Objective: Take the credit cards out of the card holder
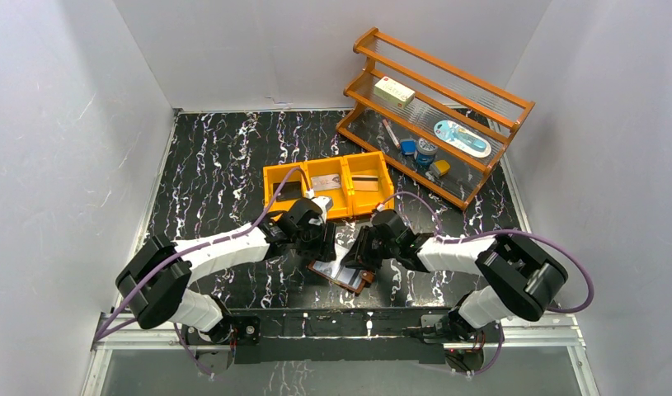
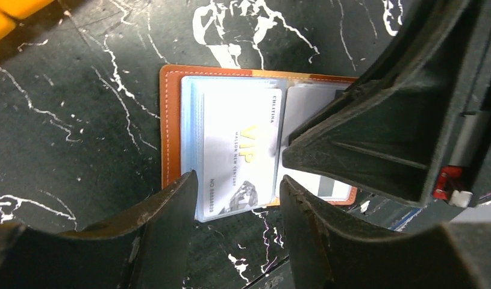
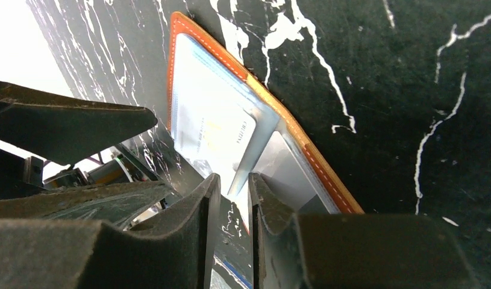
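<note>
Two grippers are huddled over the holder (image 1: 342, 274), which lies open and flat on the table near the front edge, just this side of the orange bin (image 1: 365, 208). Looks like we're mid-extraction. A few cards (image 1: 365, 183) seem to be lying in the bin, but a silver VIP card (image 2: 240, 150) sits in a clear sleeve on the left page, so the job isn't done.

Left gripper (image 2: 238, 180): about half open with nothing in it, hanging just over one short end of the VIP card, one finger on either side. I reckon the next move is to drop onto that end, pinch it and slide the card straight out along the sleeve. It's thin, slippery plastic, so it needs a square bite or it'll grab the sleeve too.

Right gripper (image 3: 234, 177): fingers (image 3: 188, 241) are only a slit apart, with the corner of a lifted sleeve (image 3: 255, 150) poking into the gap. It doesn't look clamped, and I can't tell if it even touches. My guess is it's there to steady the right side so the holder doesn't drag along.
</note>
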Robot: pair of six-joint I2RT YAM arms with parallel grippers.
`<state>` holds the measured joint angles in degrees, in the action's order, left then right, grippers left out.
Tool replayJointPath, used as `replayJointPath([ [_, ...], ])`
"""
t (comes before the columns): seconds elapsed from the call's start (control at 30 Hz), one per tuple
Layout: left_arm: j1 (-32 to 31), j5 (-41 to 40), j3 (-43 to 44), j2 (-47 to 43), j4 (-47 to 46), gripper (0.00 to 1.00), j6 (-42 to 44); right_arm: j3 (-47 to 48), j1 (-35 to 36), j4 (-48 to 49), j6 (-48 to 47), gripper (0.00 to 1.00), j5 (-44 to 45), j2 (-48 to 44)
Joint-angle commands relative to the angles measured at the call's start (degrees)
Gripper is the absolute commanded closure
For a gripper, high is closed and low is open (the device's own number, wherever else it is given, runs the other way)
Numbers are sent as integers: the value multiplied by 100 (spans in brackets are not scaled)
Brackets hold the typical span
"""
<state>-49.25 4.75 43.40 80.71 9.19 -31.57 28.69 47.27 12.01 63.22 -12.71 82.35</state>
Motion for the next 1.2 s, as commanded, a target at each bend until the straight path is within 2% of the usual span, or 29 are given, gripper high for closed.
replayJointPath([
  [0.0,-11,467,-115,-40,-302,50,241,-372,-17,849,604,67,-65,122],
  [0.23,-12,666,38,521,-122,56,435,-533,-16,1222,873,68,50,420],
  [0.4,-13,596,-28,380,-125,58,401,-601,-16,1319,916,71,95,369],
  [0.57,-14,493,2,303,-8,62,458,-657,-16,1699,867,81,-116,386],
  [0.73,-21,396,-15,359,26,72,369,-694,-16,2062,852,91,-348,310],
  [0.83,-20,116,-68,353,118,75,225,-734,-16,2049,811,93,-379,202],
  [1.0,-24,-158,-86,436,262,77,96,-786,-25,1871,719,93,-497,104],
  [1.17,-20,-244,-106,561,308,79,49,-1039,-38,1808,714,80,-564,45],
])
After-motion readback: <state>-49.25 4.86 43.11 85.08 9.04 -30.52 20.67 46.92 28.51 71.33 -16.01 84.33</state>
